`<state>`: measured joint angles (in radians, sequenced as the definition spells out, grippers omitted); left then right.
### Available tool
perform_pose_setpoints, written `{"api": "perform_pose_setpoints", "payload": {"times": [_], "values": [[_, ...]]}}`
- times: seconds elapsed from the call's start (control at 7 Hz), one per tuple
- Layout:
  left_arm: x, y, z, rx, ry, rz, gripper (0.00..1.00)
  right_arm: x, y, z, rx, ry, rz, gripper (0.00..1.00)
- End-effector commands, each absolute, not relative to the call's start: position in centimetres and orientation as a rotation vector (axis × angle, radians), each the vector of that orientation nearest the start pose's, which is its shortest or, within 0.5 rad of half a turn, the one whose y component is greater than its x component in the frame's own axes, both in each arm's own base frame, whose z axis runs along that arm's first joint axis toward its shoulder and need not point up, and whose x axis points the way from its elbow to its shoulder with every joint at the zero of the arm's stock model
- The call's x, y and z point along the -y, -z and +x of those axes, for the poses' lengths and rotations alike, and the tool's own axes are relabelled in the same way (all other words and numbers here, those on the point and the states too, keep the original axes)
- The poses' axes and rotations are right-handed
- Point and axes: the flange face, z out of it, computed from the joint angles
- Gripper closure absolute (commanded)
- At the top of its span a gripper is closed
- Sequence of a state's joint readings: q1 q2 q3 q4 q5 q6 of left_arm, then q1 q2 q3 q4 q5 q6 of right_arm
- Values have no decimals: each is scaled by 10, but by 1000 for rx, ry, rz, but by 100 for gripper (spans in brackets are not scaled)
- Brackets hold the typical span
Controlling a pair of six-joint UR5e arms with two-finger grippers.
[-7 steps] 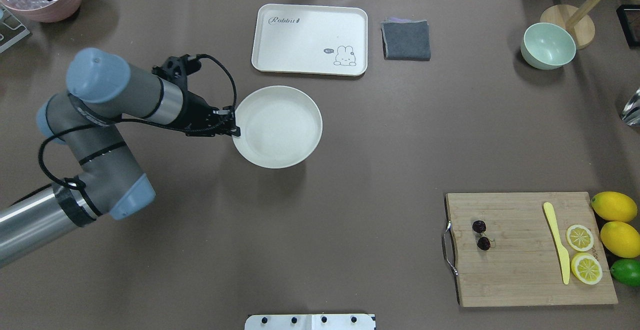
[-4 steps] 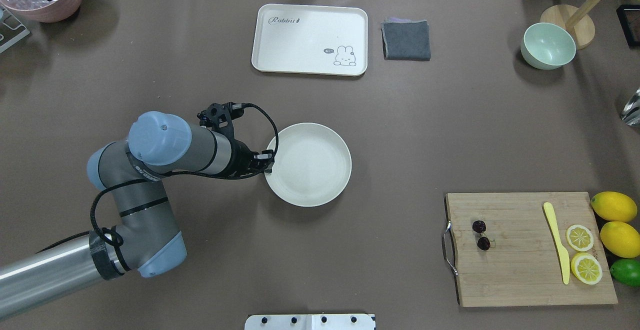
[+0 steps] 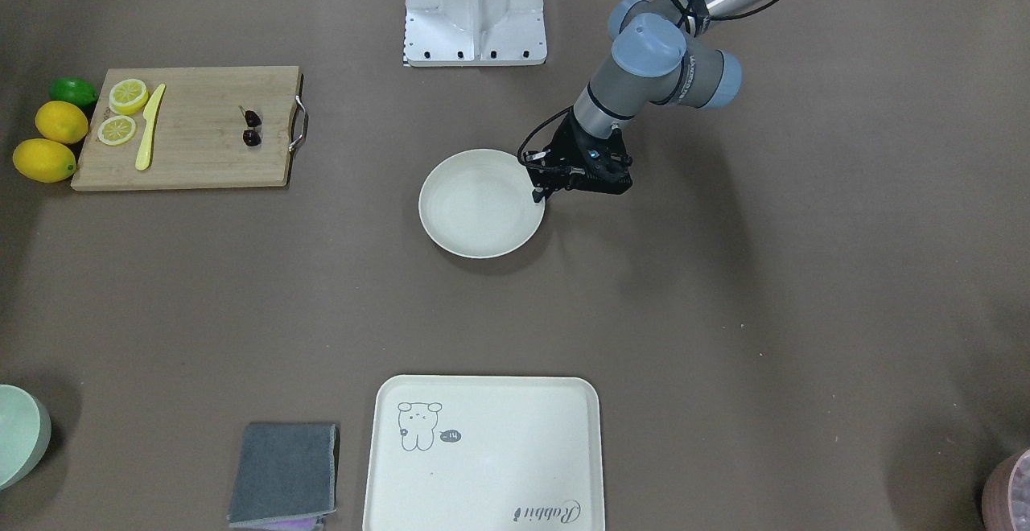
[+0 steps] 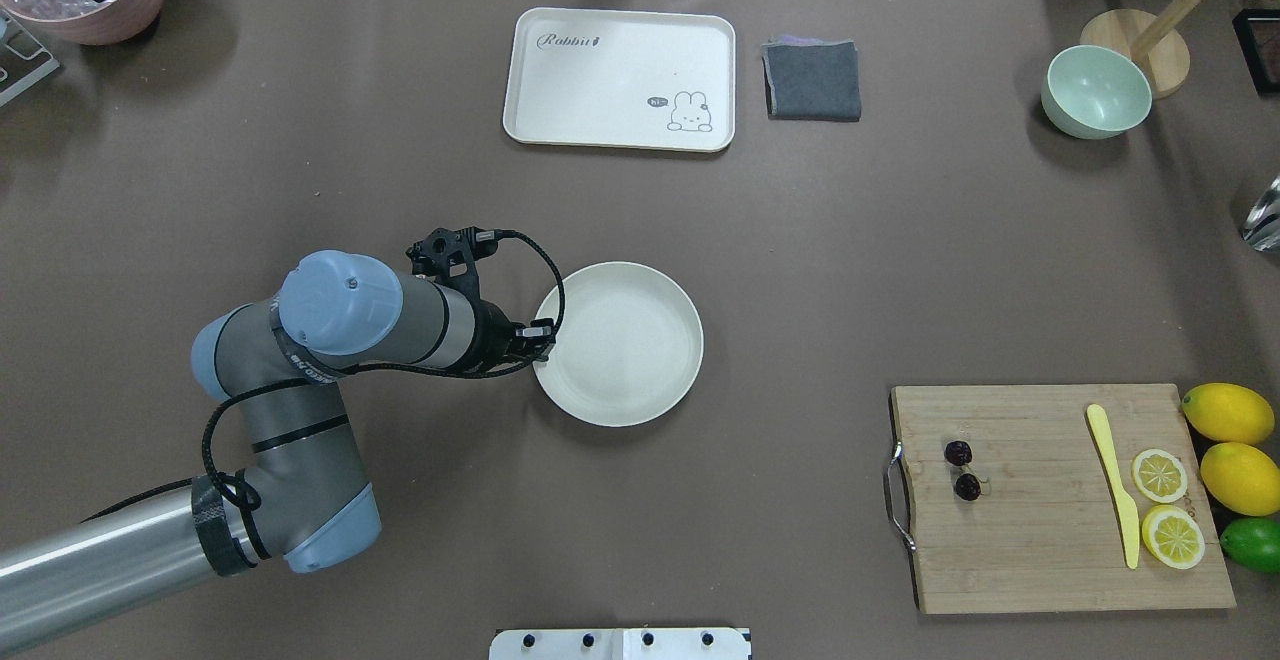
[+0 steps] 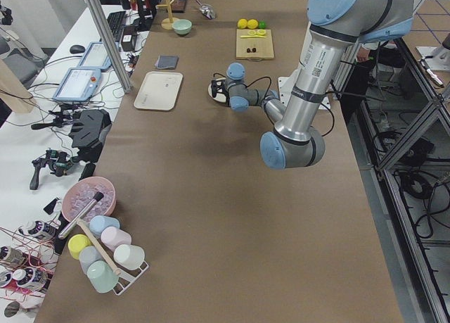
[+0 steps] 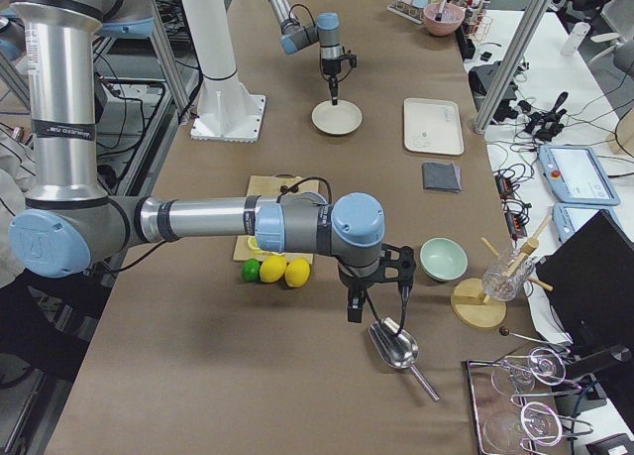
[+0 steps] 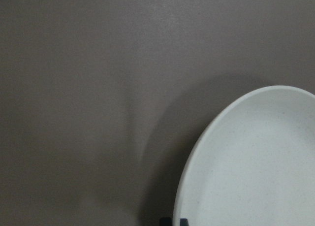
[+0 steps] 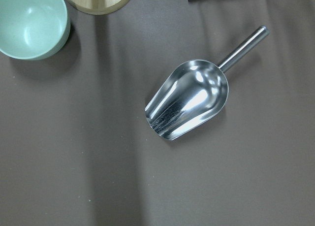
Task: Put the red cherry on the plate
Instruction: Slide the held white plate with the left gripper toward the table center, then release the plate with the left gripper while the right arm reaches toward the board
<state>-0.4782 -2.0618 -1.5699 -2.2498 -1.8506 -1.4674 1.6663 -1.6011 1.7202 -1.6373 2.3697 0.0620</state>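
Note:
The red cherry (image 4: 962, 470) is a dark pair lying on the left part of the wooden cutting board (image 4: 1060, 560), also seen as the cherry (image 3: 251, 127) in the front-facing view. The plate (image 4: 625, 345) is round and cream-white and sits near the table's middle. My left gripper (image 4: 540, 340) is shut on its left rim, and the left wrist view shows the plate (image 7: 256, 162) with dark fingertips (image 7: 170, 221) at its edge. My right gripper (image 6: 352, 311) hangs far off to the right above a metal scoop; it is wide open.
A cream tray (image 4: 620, 78) and a grey cloth (image 4: 812, 80) lie at the back. A green bowl (image 4: 1096, 90) stands back right. Lemons (image 4: 1228, 412), lemon slices and a yellow knife (image 4: 1115, 485) are by the board. The scoop (image 8: 189, 100) lies under the right wrist.
My left gripper has brought the plate from beside the tray toward the near side and to the right, to the table's middle. The cherry pair has not moved.

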Motion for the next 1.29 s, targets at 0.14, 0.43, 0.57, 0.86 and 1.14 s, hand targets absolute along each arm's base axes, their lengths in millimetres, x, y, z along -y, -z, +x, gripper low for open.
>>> {"api": "perform_pose_setpoints", "payload": {"times": [0.14,0.43,0.57,0.86,1.14], "values": [[447,-292,504,-1194,234,158,2,480,-506,27,827,-195,54,0],[484,-307,466,-1085,173,243,2,470,-445,-64,883,-223,45,0],[505,-311,443,-1064,208,244,2,460,-439,-105,920,-269,49,0],[516,-329,420,-1027,114,287,2,432,-427,-188,923,-178,41,0],[513,-357,372,-977,37,362,2,382,-406,-277,873,-93,64,0]]}}
